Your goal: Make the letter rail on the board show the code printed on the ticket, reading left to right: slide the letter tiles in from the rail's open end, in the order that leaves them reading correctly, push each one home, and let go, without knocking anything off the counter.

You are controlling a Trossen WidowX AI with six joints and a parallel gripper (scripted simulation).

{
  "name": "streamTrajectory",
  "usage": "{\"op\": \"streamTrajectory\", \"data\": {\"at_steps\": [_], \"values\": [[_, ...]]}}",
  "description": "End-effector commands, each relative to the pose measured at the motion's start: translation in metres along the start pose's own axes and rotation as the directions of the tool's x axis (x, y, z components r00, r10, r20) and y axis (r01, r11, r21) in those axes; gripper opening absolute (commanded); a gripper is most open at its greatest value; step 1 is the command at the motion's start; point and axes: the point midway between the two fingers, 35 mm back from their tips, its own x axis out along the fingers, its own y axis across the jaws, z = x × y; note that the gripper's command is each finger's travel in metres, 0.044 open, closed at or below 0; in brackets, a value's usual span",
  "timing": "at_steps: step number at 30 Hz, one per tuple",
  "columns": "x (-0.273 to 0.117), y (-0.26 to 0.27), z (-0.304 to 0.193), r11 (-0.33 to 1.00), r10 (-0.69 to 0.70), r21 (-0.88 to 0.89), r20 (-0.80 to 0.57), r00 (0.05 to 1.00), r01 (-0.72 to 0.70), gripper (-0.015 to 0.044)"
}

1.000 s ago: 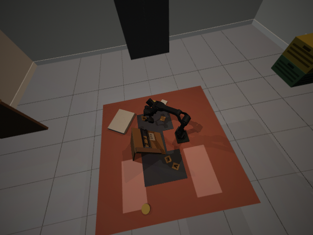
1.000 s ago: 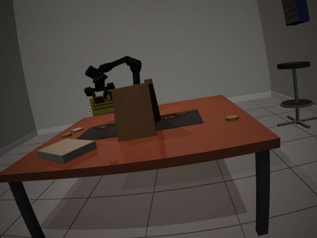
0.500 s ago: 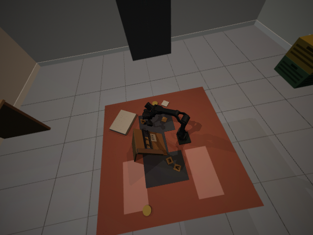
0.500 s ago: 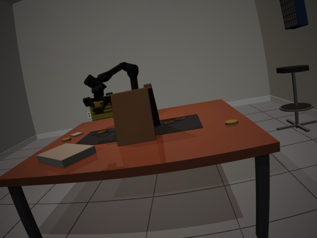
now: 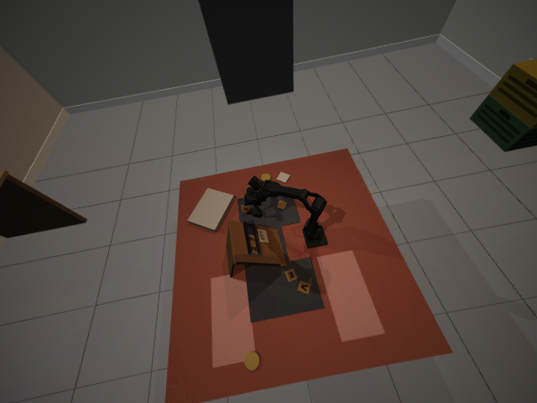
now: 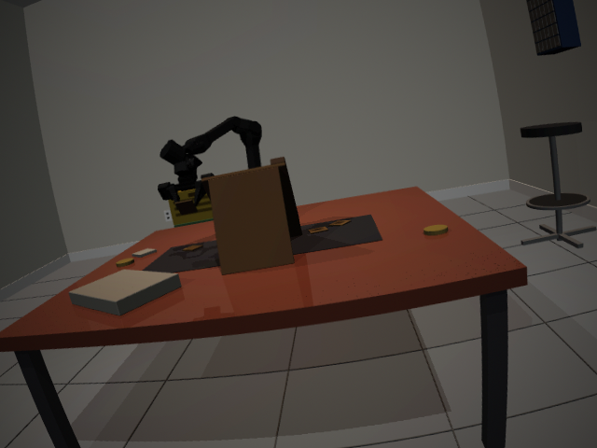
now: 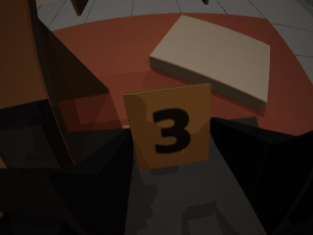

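Observation:
My gripper (image 5: pixel 250 209) (image 6: pixel 184 200) (image 7: pixel 171 129) is shut on a wooden tile (image 6: pixel 186 207) (image 7: pixel 168 128) that reads 3 in the wrist view. It holds the tile above the dark mat, just beyond one end of the rail. The brown board (image 5: pixel 271 249) (image 6: pixel 250 221) (image 7: pixel 17 59) stands tilted. Its black rail (image 5: pixel 247 229) holds two tiles that look like a 2 and a 7. A white ticket (image 5: pixel 263 236) is beside the rail, its print too small to read. One loose tile (image 5: pixel 282 204) (image 6: pixel 193 247) lies on the mat under the arm.
Two more loose tiles, one (image 5: pixel 290 274) (image 6: pixel 318 230) and another (image 5: pixel 304 287) (image 6: pixel 340 222), lie on the mat past the board. A pale flat block (image 5: pixel 211 209) (image 6: pixel 125 284) (image 7: pixel 215 56) lies near the gripper. Yellow discs (image 5: pixel 252 360) (image 6: pixel 435 230) and a small white square (image 5: pixel 283 177) lie on the counter.

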Motion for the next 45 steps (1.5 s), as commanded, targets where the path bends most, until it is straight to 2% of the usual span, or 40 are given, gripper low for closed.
{"op": "streamTrajectory", "data": {"at_steps": [1,45], "values": [[-0.001,0.003,-0.002,1.0,-0.005,0.005,-0.001,1.0,0.005,0.0],[0.0,0.025,-0.002,1.0,-0.003,0.007,-0.001,1.0,0.003,0.0]]}}
